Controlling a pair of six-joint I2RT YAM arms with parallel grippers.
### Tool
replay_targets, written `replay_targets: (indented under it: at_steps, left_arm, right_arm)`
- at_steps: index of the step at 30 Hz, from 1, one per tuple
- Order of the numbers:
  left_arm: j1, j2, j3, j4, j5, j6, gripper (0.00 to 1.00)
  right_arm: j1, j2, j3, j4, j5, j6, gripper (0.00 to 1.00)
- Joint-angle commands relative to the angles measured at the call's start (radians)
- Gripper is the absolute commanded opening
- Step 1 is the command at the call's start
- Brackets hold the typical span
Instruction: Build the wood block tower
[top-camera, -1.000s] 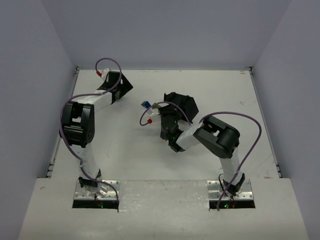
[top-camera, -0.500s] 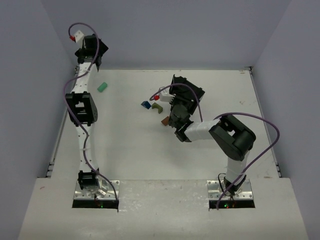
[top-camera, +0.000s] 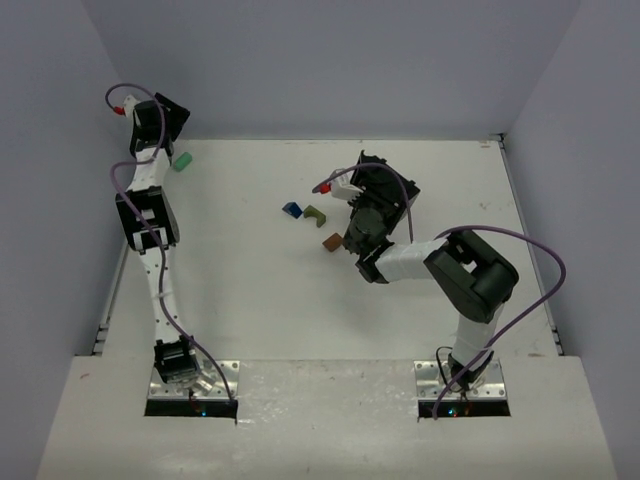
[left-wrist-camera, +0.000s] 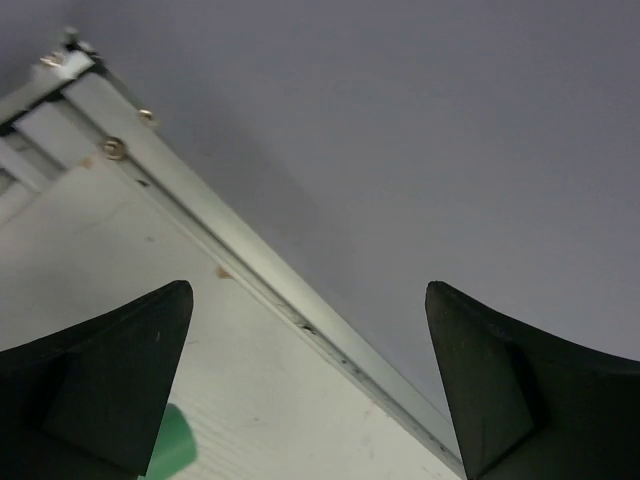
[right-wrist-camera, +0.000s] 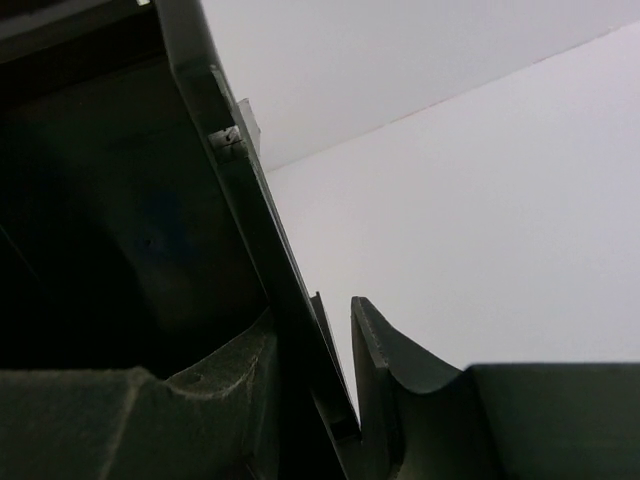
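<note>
The wood block tower is unstacked, its four pieces lying singly on the white table (top-camera: 250, 290). The blue block (top-camera: 291, 209) and the olive block (top-camera: 314, 213) sit just beside each other near mid-table. The brown-orange block (top-camera: 332, 241) lies near them, toward the arm bases. The mint-green cylinder (top-camera: 181, 161) lies well apart in the far left corner, close to the table's edge.

The black tray (right-wrist-camera: 130, 230) is off to the right of the three middle blocks. Its inside is too dark to tell what it holds. The right gripper (right-wrist-camera: 320, 330) has its jaws pinched onto the tray's thin rim, with only the rim between them.

The left gripper (left-wrist-camera: 308, 290) is spread wide with nothing in it. It is raised in the far left corner, facing the metal edge rail (left-wrist-camera: 250, 270) and the grey wall (left-wrist-camera: 450, 130). The cylinder shows just beside its left finger (left-wrist-camera: 110, 380). The near part of the table is open.
</note>
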Motion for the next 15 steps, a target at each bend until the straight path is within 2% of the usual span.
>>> replay_targets:
  at_steps: [1,4,7,11,15]
  left_arm:
    - [0.029,0.052,0.029,0.16,0.192,-0.109,1.0]
    - [0.037,0.061,0.01,0.221,0.216,-0.133,1.0]
    - [0.038,0.079,0.064,0.154,0.217,-0.161,1.0]
    - [0.044,0.049,0.053,0.037,0.205,-0.267,1.0]
    - [0.041,-0.005,0.006,-0.056,0.153,-0.28,1.0]
  right_arm:
    - [-0.008,-0.073,-0.018,0.256,0.009,0.053,0.31]
    - [-0.01,-0.093,-0.049,0.256,0.012,0.063,0.32]
    - [-0.008,-0.121,-0.078,0.255,0.007,0.073,0.32]
    - [-0.013,-0.165,-0.109,0.255,0.008,0.083,0.33]
    - [-0.015,-0.228,-0.152,0.255,0.004,0.103,0.33]
